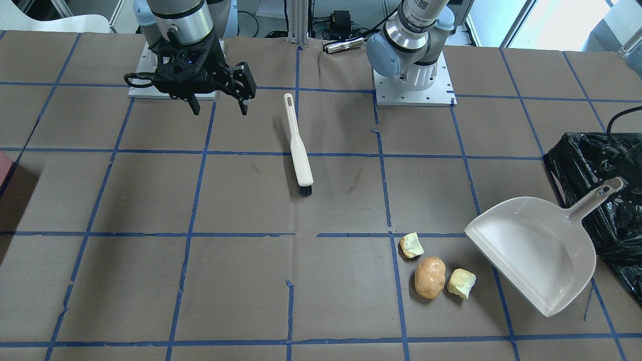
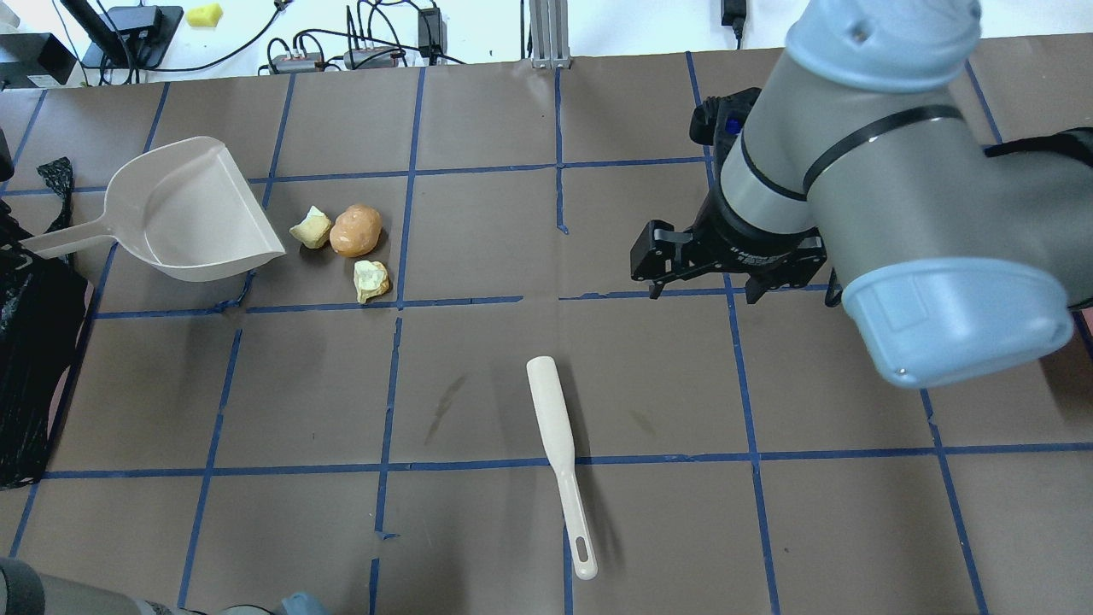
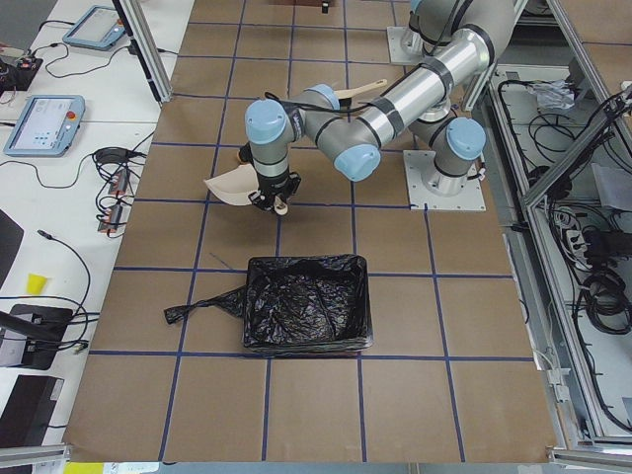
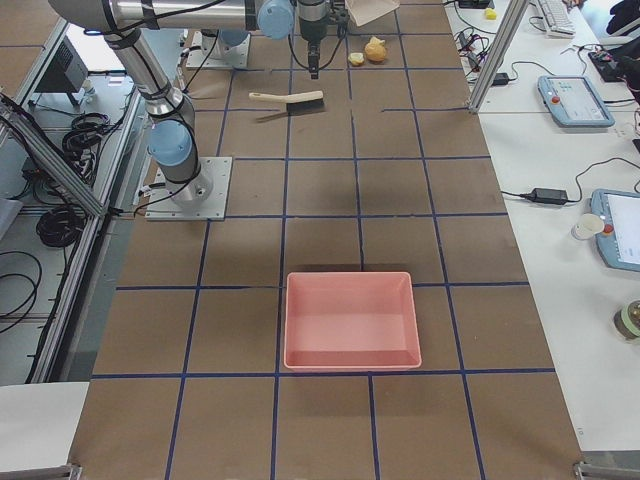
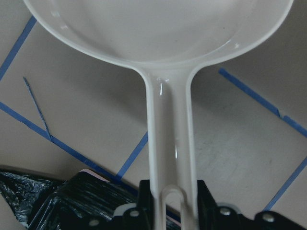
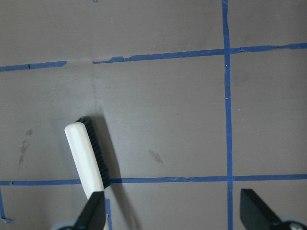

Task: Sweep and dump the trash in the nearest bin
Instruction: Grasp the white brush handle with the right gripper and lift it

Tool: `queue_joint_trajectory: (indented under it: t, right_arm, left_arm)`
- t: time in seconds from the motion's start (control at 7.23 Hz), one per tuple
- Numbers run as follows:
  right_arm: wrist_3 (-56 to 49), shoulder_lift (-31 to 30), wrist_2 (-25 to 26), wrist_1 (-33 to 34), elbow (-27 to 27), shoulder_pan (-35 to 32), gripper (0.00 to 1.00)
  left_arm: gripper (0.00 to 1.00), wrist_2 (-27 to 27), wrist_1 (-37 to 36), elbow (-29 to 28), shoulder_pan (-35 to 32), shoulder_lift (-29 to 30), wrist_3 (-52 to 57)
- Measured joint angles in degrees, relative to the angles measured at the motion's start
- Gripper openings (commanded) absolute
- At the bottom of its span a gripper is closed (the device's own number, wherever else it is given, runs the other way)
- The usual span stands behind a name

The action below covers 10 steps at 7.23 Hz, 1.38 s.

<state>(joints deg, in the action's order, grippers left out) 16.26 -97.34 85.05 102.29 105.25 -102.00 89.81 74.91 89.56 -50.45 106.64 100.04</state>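
The trash lies on the brown table: an orange-brown potato lump (image 1: 430, 277) (image 2: 355, 231) between two pale yellow-green chunks (image 1: 411, 245) (image 1: 461, 283). A cream dustpan (image 1: 536, 250) (image 2: 192, 209) is held in the air near them, its mouth facing them. My left gripper (image 5: 172, 194) is shut on the dustpan's handle, at the edge of the black-bagged bin (image 3: 306, 301) (image 1: 592, 160). A cream brush (image 1: 299, 150) (image 2: 555, 444) with black bristles lies flat mid-table. My right gripper (image 1: 219, 108) (image 2: 704, 290) hangs open and empty above the table beside the brush, whose head shows near one finger (image 6: 91, 213).
A pink tray (image 4: 350, 320) stands on the table at my right end, its corner at the frame edge (image 1: 4, 165). Both arm bases (image 1: 414, 93) are bolted along my side. My right arm's elbow (image 2: 922, 213) hides part of the overhead view. Cables lie past the far edge.
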Motion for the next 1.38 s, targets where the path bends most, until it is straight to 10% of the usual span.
queue_joint_trajectory:
  t: [1.38]
  right_arm:
    - [19.04, 2.30, 1.12, 28.84, 22.13, -19.12, 0.97]
  left_arm:
    - [0.02, -0.34, -5.49, -6.13, 1.12, 13.30, 28.93]
